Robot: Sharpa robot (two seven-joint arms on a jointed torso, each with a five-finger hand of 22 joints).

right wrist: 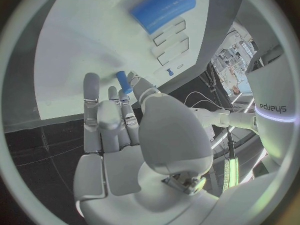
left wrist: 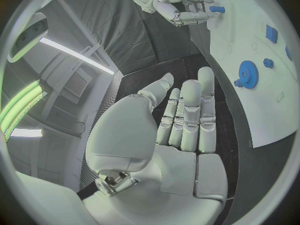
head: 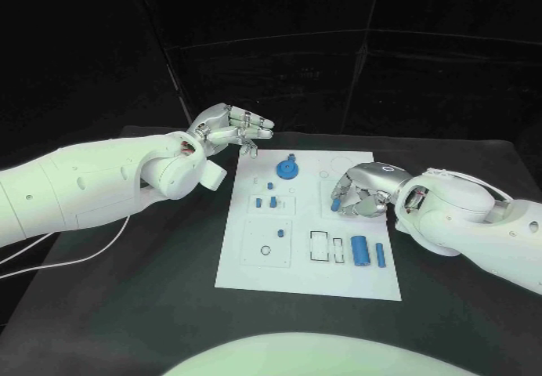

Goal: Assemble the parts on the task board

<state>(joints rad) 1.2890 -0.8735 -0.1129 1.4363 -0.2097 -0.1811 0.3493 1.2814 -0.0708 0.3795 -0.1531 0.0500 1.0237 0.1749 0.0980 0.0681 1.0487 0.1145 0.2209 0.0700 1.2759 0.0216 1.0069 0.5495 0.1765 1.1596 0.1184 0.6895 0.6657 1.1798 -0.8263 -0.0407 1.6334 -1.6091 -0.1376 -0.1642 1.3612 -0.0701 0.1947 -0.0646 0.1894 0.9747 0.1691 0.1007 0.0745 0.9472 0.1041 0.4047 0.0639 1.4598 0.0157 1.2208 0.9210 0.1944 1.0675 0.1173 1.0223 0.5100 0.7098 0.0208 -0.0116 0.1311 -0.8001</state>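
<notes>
Head view: blue peg (head: 337, 204) at right hand (head: 363, 196) fingertips.

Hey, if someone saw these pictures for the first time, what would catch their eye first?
Probably the white rectangular task board in the middle of the black table, dotted with small blue parts, notably a blue toothed gear near its far end. Next, the silver right hand closing on a small blue peg over the board, while the silver left hand hovers open beyond the board's far left corner.

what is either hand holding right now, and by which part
The right hand has a small blue peg at its fingertips but isn't holding it yet; the left hand holds nothing.
</notes>
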